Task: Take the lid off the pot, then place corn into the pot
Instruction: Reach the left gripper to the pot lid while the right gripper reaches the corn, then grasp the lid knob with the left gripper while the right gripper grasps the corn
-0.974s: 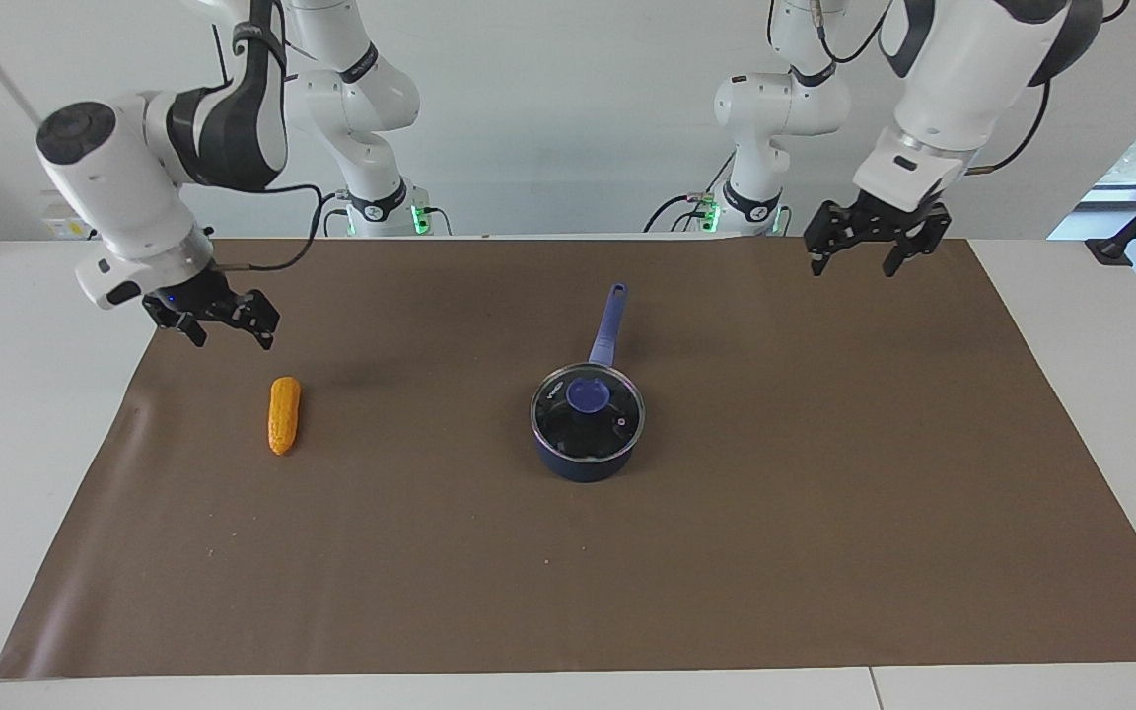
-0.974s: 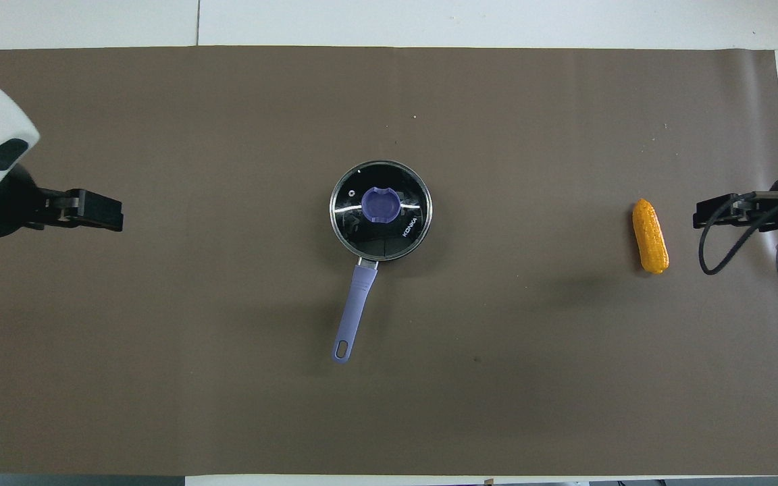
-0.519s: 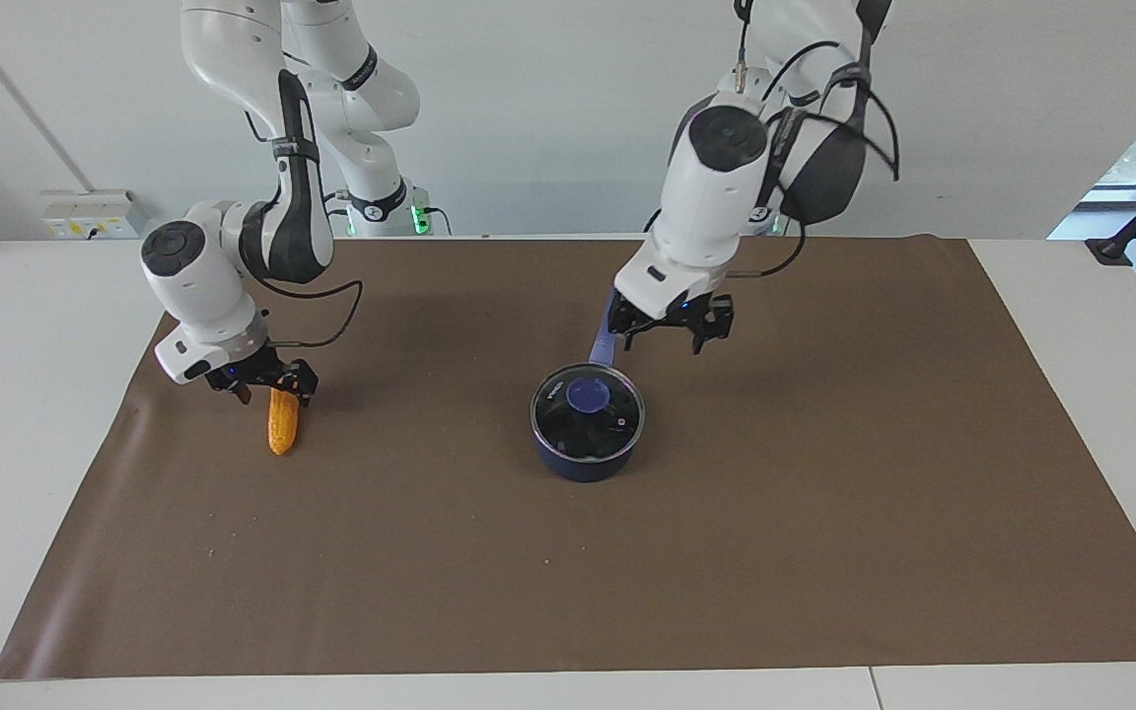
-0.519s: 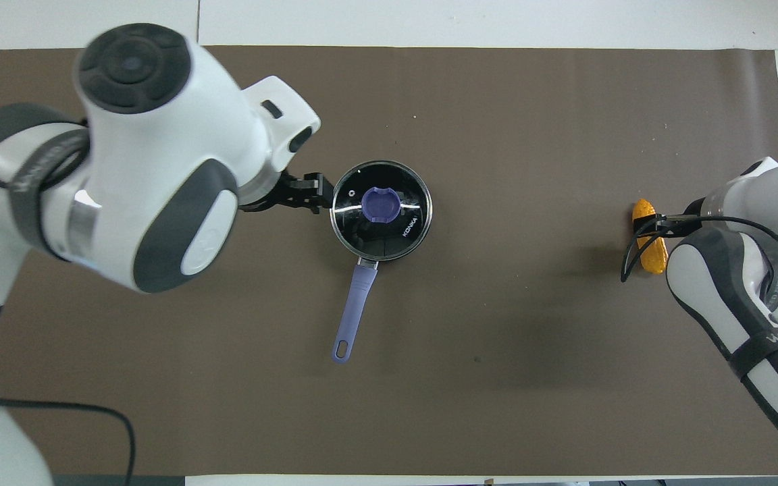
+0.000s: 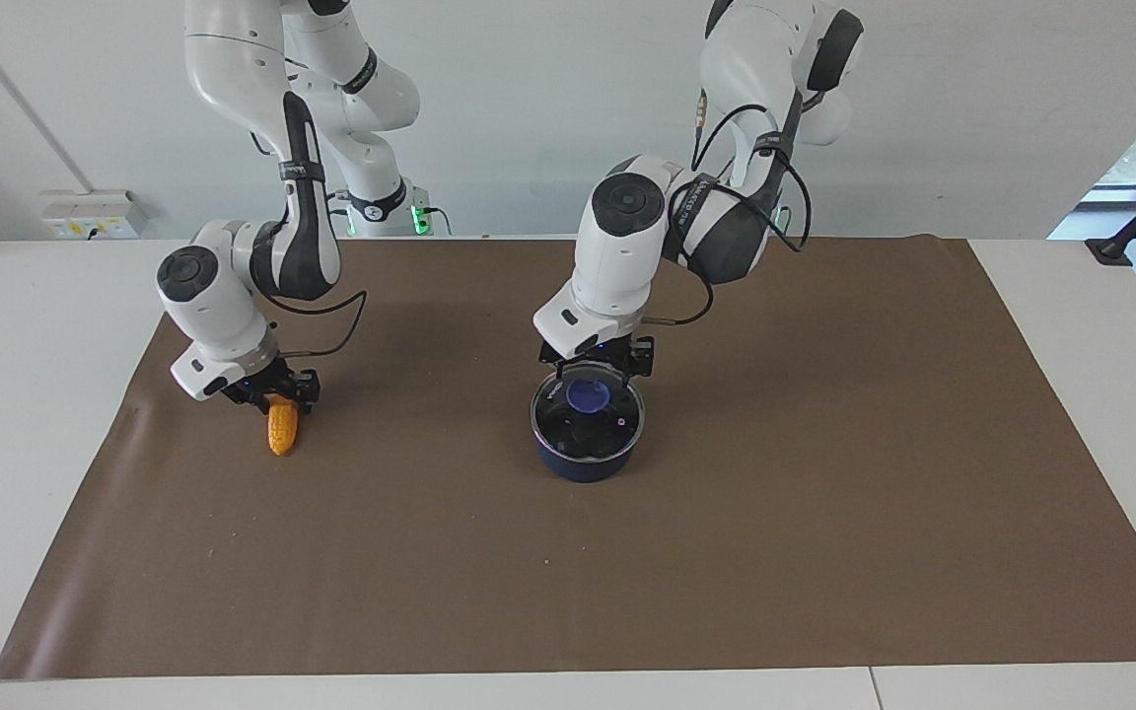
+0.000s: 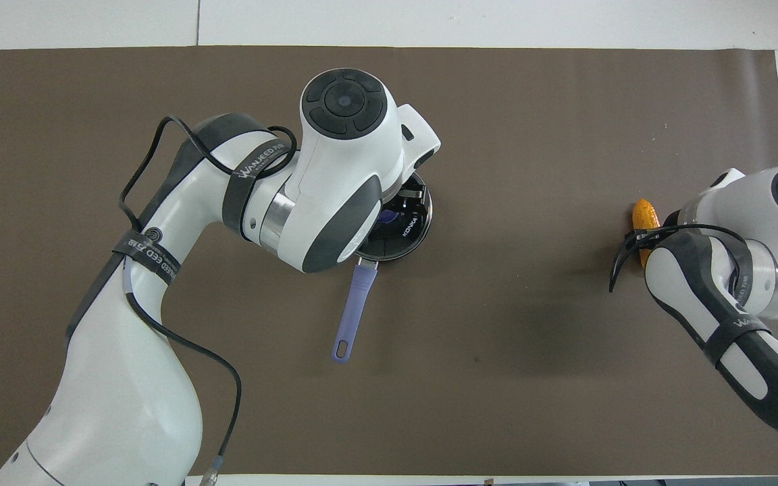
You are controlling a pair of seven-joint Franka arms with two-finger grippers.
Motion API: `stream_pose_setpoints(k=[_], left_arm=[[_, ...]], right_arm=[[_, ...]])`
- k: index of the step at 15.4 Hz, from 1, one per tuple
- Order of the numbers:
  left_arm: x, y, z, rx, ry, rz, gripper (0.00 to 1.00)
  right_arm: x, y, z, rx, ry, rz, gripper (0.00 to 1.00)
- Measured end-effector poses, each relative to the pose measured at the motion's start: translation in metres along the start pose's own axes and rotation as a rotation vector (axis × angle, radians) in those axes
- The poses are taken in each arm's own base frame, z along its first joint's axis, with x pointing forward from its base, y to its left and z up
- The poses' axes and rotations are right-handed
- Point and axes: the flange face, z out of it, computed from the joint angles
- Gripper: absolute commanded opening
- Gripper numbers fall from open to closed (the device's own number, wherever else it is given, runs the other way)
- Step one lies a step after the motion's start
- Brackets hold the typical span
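Seen from the camera facing the robots, a white desk [image 5: 26, 414] is covered by a brown mat [image 5: 775, 513]. The pot [image 5: 586, 454] sits near the middle of the mat with the lid [image 5: 617, 419] on it, the blue-purple knob [image 5: 589, 395] showing in the centre of the glass. The left pincer [image 5: 596, 364] is low over the lid, its two dark fingers still above the knob. The corn [image 5: 281, 428] lies on the mat toward the right arm's end of the desk, well apart from the pot. The right pincer [image 5: 270, 390] is down around the middle of the corn, with a finger at each side of the cob; whether it is pinching the cob cannot be told. Seen from the overhead camera, the left arm comes in from the bottom and its white wrist covers most of the lid [image 6: 410, 226], leaving only an edge of the glass and rim in sight. The pot's handle [image 6: 353, 312] points back toward the robots. At the right arm's end, the right arm's wrist covers most of the corn [image 6: 645, 213], so only its tip farther from the robots and a bit of its nearer end show.
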Motion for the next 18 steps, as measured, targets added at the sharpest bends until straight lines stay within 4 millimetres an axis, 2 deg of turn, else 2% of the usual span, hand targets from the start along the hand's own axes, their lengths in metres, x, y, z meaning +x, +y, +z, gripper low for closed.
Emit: stream_pose_setpoints(k=[2,4,6,11,13,18], left_arm=[[0.002,0.002,0.006,-0.001,0.001,0.002,1.0],[0.004,0.002,0.012,-0.002,0.001,0.001,1.0],[0.006,0.002,0.014,-0.004,0.008,-0.001,1.0],[0.008,0.001,0.017,0.001,0.018,0.001,1.0],[0.009,0.001,0.02,0.007,0.022,0.002,1.0],[0.011,0.001,0.025,0.007,0.025,0.003,1.0]], right_arm=[[0.0,-0.001,-0.001,0.002,-0.019,-0.003,0.0],[0.004,-0.002,-0.011,0.005,-0.046,-0.007,0.0],[0.013,-0.006,-0.032,0.008,-0.071,-0.017,0.0],[0.036,-0.033,-0.103,0.018,-0.089,-0.068,0.0],[0.04,-0.041,-0.122,0.021,-0.089,-0.08,0.0],[0.042,-0.044,-0.128,0.037,-0.089,-0.077,0.0]])
